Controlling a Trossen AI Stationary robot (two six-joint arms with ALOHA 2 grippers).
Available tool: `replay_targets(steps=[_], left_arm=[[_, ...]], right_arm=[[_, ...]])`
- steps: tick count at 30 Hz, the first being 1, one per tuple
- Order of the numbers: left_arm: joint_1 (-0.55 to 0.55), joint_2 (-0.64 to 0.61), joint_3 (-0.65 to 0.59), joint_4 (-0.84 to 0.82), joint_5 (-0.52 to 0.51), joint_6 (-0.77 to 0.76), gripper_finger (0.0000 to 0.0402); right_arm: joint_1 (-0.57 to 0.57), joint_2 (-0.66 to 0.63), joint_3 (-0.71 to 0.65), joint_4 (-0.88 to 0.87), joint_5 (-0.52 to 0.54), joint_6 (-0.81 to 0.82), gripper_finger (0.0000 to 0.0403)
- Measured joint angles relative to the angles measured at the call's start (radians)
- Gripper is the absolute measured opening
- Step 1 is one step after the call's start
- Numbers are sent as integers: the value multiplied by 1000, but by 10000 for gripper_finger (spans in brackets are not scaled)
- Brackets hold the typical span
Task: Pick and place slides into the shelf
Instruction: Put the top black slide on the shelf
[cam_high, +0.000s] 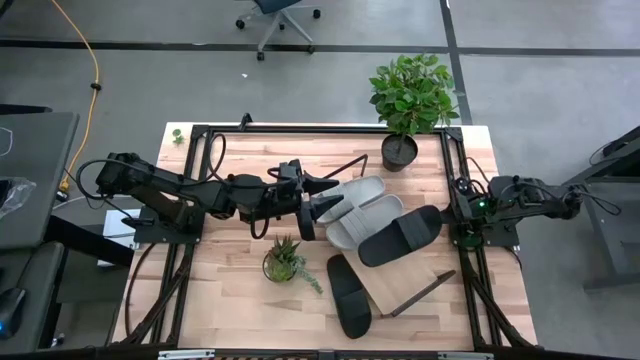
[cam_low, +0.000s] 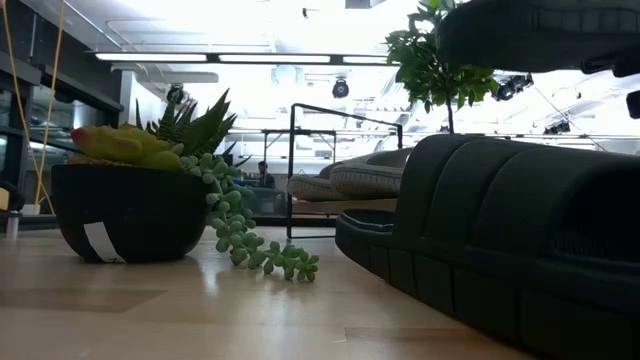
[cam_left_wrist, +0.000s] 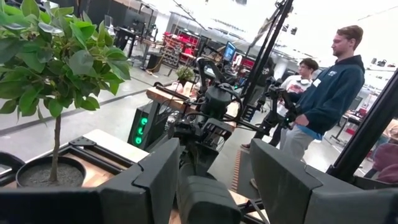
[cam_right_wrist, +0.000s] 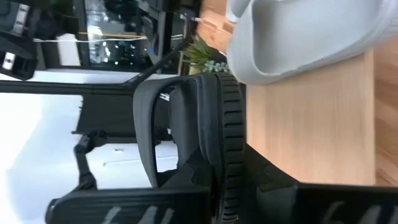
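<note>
Two light grey slides (cam_high: 358, 208) lie side by side on the slanted shelf (cam_high: 405, 288), raised above the table in the low view (cam_low: 365, 175). One black slide (cam_high: 348, 296) lies sole down on the table beside the shelf and fills the low view's foreground (cam_low: 500, 240). The other black slide (cam_high: 400, 235) is held over the shelf by my right gripper (cam_high: 452, 212). It shows high up in the low view (cam_low: 540, 30). My left gripper (cam_high: 320, 203) is part open, high above the grey slides. My left gripper has nothing between its spread fingers (cam_left_wrist: 155, 180). My right gripper pinches the black slide's right end at the ribbed sole edge (cam_right_wrist: 229, 177), coming level from the table's right. The slide is lifted clear and reaches out leftward over the shelf.
A succulent in a dark pot (cam_high: 285, 262) stands near the left gripper, on the table's near side. A leafy plant in a pot (cam_high: 403, 150) stands at the far edge. Black frame rails (cam_high: 200, 200) flank the table. People (cam_left_wrist: 329, 93) stand beyond the right side.
</note>
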Motion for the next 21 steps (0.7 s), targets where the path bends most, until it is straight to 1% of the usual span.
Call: replay_targets(steps=[10, 16, 21], left_arm=[[1, 0, 0, -10, 0, 8, 184], [1, 0, 0, -17, 0, 8, 184], [1, 0, 0, -17, 0, 8, 184]], right_arm=[[0, 0, 0, 1, 5, -15, 5], [0, 0, -57, 97, 6, -8, 5], [0, 1, -109, 126, -52, 0, 5]])
